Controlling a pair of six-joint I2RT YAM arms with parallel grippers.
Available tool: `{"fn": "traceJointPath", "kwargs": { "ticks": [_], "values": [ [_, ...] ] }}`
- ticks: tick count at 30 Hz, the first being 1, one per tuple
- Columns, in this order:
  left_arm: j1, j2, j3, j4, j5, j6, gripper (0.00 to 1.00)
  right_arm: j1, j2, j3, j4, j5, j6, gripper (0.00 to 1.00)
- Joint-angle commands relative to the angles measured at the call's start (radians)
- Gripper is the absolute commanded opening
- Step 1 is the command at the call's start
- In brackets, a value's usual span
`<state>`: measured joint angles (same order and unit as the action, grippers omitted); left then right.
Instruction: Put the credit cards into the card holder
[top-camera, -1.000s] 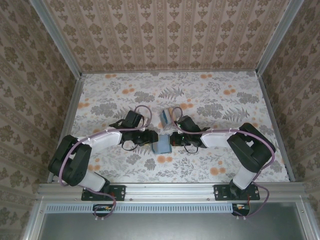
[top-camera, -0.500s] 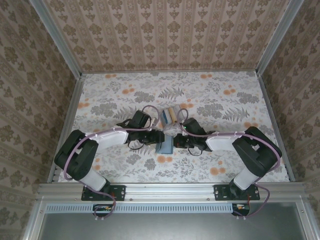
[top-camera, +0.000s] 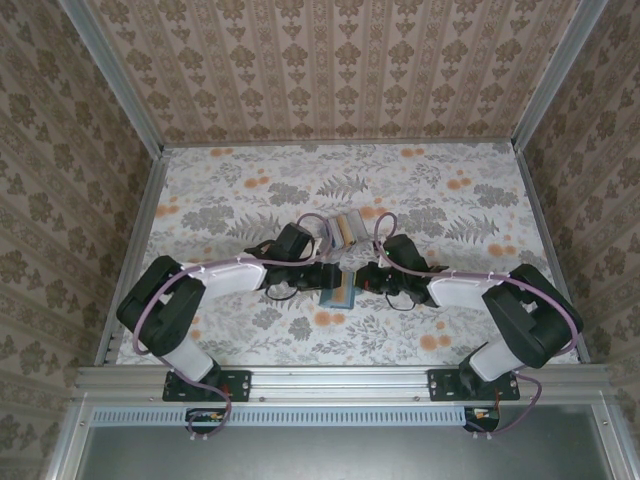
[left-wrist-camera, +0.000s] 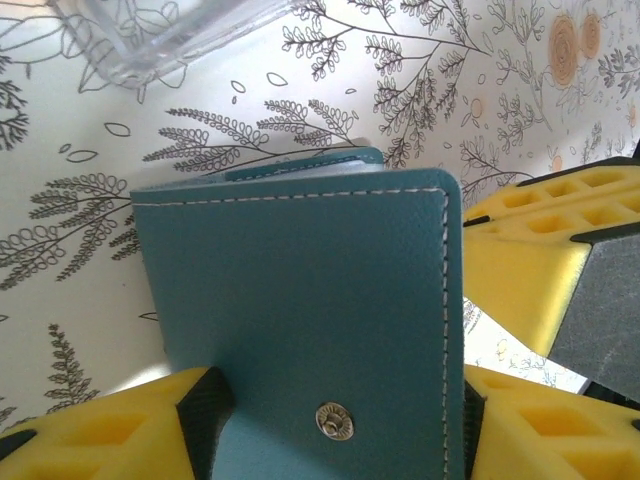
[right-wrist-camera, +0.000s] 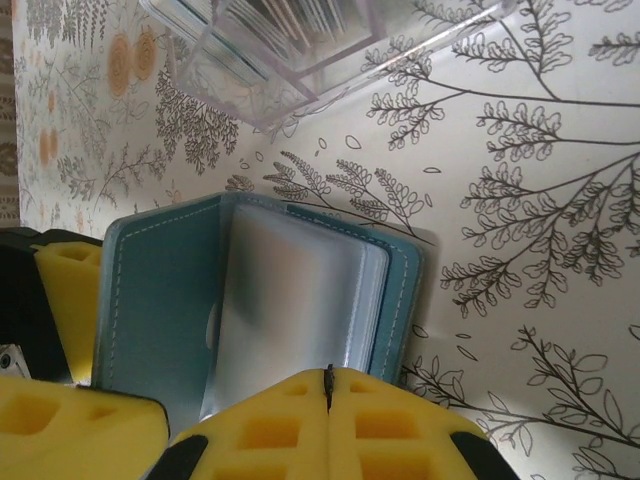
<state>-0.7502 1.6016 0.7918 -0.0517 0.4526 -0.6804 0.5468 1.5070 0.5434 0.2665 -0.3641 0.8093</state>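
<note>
Card holder (left-wrist-camera: 300, 300) sits just beside the clear box (right-wrist-camera: 220, 75), half open, clear sleeves showing, stitched edge facing the box, snap end away; left gripper (left-wrist-camera: 335, 405) clamps its teal cover, right gripper (right-wrist-camera: 328, 385) is closed at its sleeves; credit cards (top-camera: 345, 229) stand upright inside the box

The table (top-camera: 450, 200), covered in a print of grey leaves and orange flowers, fills the middle of the frame. At its centre sits a clear plastic box (top-camera: 342, 229). Just below it is the teal card holder (top-camera: 338, 290), partly open.
</note>
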Motion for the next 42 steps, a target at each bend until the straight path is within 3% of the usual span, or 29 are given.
{"fn": "traceJointPath", "kwargs": {
  "ticks": [1, 5, 10, 15, 24, 30, 33, 38, 42],
  "values": [
    [-0.005, -0.034, 0.019, -0.008, -0.025, 0.018, 0.63, -0.022, -0.016, -0.015, 0.016, -0.018, 0.049, 0.00],
    [-0.006, -0.081, 0.017, -0.030, -0.046, 0.030, 0.62, -0.030, -0.042, -0.004, -0.042, -0.021, 0.002, 0.00],
    [-0.004, -0.108, 0.017, -0.088, -0.054, 0.053, 0.58, -0.011, -0.167, 0.041, -0.265, 0.082, -0.144, 0.19],
    [-0.003, -0.124, 0.001, -0.085, -0.044, 0.044, 0.58, 0.082, -0.181, 0.145, -0.503, 0.237, -0.238, 0.47],
    [0.009, -0.105, -0.009, -0.051, -0.020, 0.000, 0.51, 0.193, -0.035, 0.177, -0.451, 0.344, -0.244, 0.57],
    [0.007, -0.109, -0.006, -0.045, -0.006, -0.008, 0.47, 0.200, -0.002, 0.208, -0.475, 0.488, -0.214, 0.58],
    [-0.004, -0.103, -0.002, -0.044, -0.002, -0.012, 0.46, 0.168, -0.032, 0.166, -0.417, 0.449, -0.195, 0.55],
    [-0.034, -0.078, 0.019, -0.038, -0.014, -0.011, 0.46, 0.138, -0.102, 0.118, -0.367, 0.399, -0.187, 0.46],
    [-0.058, -0.038, 0.050, -0.012, -0.017, -0.018, 0.46, 0.108, -0.110, 0.092, -0.361, 0.379, -0.179, 0.31]
  ]
}}
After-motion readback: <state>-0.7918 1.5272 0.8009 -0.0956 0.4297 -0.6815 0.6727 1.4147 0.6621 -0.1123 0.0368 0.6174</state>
